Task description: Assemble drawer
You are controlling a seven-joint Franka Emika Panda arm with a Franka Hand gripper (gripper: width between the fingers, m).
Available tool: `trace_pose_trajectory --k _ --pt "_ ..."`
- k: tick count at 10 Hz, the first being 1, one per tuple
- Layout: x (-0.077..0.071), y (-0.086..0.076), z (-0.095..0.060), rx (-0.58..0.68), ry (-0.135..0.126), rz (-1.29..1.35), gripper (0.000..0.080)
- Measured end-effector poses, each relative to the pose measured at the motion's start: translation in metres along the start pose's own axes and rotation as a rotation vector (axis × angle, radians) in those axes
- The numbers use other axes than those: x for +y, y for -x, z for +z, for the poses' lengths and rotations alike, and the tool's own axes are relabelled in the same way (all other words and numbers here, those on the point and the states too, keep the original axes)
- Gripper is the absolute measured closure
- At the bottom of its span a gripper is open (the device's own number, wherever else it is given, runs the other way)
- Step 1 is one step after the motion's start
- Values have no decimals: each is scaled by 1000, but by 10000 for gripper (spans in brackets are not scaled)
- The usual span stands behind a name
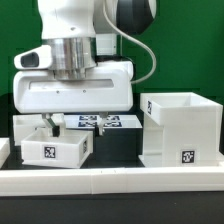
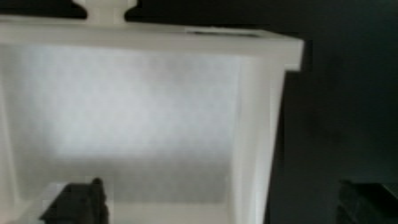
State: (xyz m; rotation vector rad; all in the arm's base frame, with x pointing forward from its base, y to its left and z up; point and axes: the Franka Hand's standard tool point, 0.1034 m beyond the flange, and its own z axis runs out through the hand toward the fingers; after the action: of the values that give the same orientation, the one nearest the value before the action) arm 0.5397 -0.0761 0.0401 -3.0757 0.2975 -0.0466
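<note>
While the spread gripper point(image 1: 72, 122) hangs over the tray point(image 1: 55, 150) beside the housing point(image 1: 180, 128), grasping seems in hand. Next it must lower and pinch one wall.

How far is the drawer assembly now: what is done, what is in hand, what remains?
Done: nothing joined yet; the housing stands apart from the small tray. In hand: the open gripper is low over that tray, fingers astride one wall, not closed. Left: grasp the tray and fit it into the housing.

Black table point(image 1: 116, 152): marker board point(image 1: 100, 122) laid at the rear; drawer housing point(image 1: 180, 128) stood to the board's exterior-view right; tagged tray point(image 1: 55, 150) set before its left end; white rail point(image 1: 110, 181) fixed in front of it.
</note>
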Motion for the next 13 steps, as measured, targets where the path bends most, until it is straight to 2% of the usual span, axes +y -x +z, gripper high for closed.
trace_pose_trajectory --k 2,5,9,10,12,13 --pt "-4 3 9 -8 4 -9 151" --pt "-1 11 25 -13 18 -12 151" --pt "3 20 33 -22 25 -12 152" --pt "2 20 33 -22 25 -12 331" --pt "2 20 33 -21 25 -13 604" --pt "2 20 33 -21 25 -13 604"
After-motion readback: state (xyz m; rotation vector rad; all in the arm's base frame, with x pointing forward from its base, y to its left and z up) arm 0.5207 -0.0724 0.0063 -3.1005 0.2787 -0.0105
